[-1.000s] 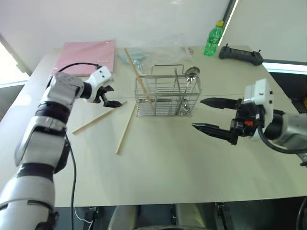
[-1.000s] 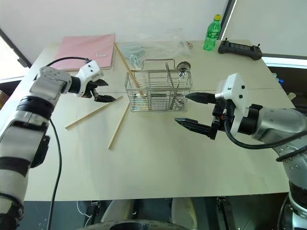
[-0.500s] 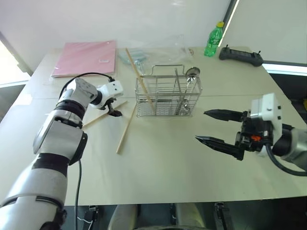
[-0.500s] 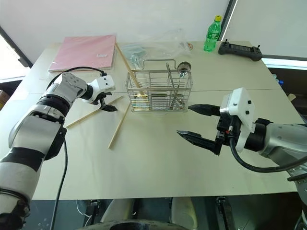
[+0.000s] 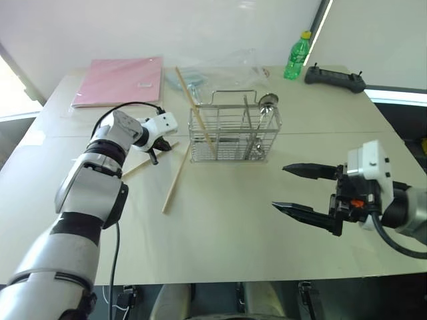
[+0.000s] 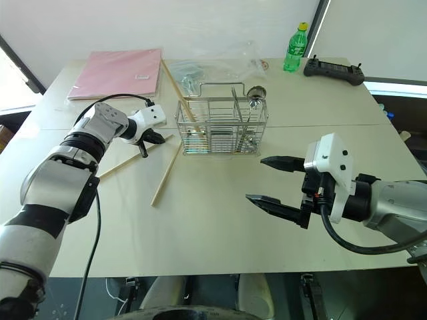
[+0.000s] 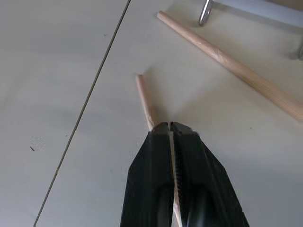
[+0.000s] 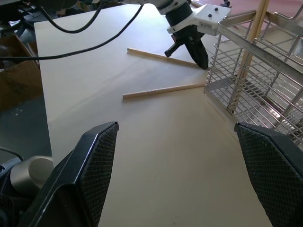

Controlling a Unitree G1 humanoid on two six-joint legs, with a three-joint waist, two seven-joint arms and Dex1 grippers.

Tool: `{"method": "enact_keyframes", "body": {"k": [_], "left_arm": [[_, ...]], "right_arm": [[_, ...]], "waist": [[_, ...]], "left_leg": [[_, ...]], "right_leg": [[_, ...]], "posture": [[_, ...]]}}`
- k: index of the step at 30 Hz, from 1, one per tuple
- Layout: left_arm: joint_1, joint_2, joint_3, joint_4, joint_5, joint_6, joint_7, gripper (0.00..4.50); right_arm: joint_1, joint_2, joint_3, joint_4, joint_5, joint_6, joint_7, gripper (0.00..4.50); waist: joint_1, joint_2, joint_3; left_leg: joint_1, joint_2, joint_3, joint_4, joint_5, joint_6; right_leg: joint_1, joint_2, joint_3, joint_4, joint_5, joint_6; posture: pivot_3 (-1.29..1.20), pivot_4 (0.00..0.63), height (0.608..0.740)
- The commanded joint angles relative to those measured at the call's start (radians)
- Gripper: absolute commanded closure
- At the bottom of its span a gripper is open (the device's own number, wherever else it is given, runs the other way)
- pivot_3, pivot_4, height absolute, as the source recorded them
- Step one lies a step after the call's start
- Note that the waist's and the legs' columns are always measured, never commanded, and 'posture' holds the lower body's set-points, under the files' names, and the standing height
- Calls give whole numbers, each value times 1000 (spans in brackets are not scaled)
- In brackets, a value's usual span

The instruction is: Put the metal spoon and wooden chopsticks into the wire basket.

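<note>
Left gripper (image 7: 169, 126) closed above chopstick (image 7: 144, 99), right gripper (image 5: 291, 189) spread wide

We see the wire basket (image 5: 233, 133), a rectangular silver grid with thin loop handles, standing upright on the bench (image 5: 240, 220). Inside it, the metal spoon (image 5: 264, 113) stands nearly upright at the right end, its shiny round bowl rising above the rim. One of the wooden chopsticks (image 5: 193, 107) leans in the basket's left end, its upper part slanting out to the left. Two more pale sticks lie flat on the bench left of the basket: one (image 5: 175, 181) slanting just beside the basket's corner, the other (image 5: 137, 167) lying beneath the closed fingers of the left claw (image 5: 154, 159).
</note>
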Motion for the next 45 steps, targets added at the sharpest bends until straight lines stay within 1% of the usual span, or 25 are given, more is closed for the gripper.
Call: {"method": "enact_keyframes", "body": {"k": [1,5,13,16,18,21,24,26,27,28,36,45], "left_arm": [[-8,10,37,-7,-8,9,8,4443],[-5,20,67,-11,-20,24,25,4443],[-1,82,214,-31,-114,81,72,4443],[6,104,229,-40,-125,92,42,4443],[12,110,216,-45,-113,81,24,4443],[11,100,192,-44,-87,70,37,4443],[-12,73,186,-38,-79,79,57,3684],[-21,57,180,-34,-69,80,70,2726],[-24,48,175,-31,-63,84,70,2333],[-25,39,166,-29,-53,82,71,1799],[-18,-20,103,-9,22,81,103,1799],[0,-50,97,6,53,98,156,1799]], "right_arm": [[-13,-10,-8,-10,12,-23,-3,452],[-18,-9,4,-6,8,-28,-4,452],[-28,-6,20,6,-6,-39,1,452],[-26,-4,29,9,-19,-50,7,452],[-31,-3,37,16,-24,-59,11,452],[-52,0,61,29,-38,-70,5,452],[-68,6,77,28,-38,-71,-10,452],[-68,11,76,19,-27,-68,-24,452],[-64,15,73,14,-20,-67,-31,452],[-57,19,70,8,-16,-66,-39,452],[-19,54,55,-33,8,-67,-120,452],[-3,44,20,-38,28,-72,-156,452]], "waist": [[0,0,0],[0,0,0],[-4,0,0],[-2,0,0],[1,-1,0],[1,-1,0],[1,-1,0],[1,-1,0],[0,-1,0],[0,-1,0],[0,-1,0],[0,-1,0]], "left_leg": [[0,0,0,0,0,0],[0,0,0,0,0,0],[0,0,0,0,0,0],[1,0,0,0,0,0],[1,0,0,0,0,0],[0,0,0,2,0,0],[0,0,0,3,0,0],[0,0,0,4,0,0],[0,0,0,4,0,0],[0,0,0,4,0,0],[0,0,0,4,0,0],[1,0,0,4,0,0]], "right_leg": [[0,0,0,0,0,0],[0,0,0,0,1,-1],[0,0,0,0,1,0],[0,0,0,1,1,-1],[0,0,0,1,1,-1],[1,0,0,1,1,-1],[1,0,0,1,2,-1],[1,0,0,1,2,0],[1,0,0,1,2,0],[1,0,0,1,2,0],[1,0,0,1,2,0],[2,0,0,2,2,0]], "posture": [[0,150,728],[0,150,728],[0,150,728],[0,150,728],[0,150,728],[0,150,728],[0,150,728],[0,150,728],[0,150,728],[0,150,728],[0,150,728],[0,150,728]]}}
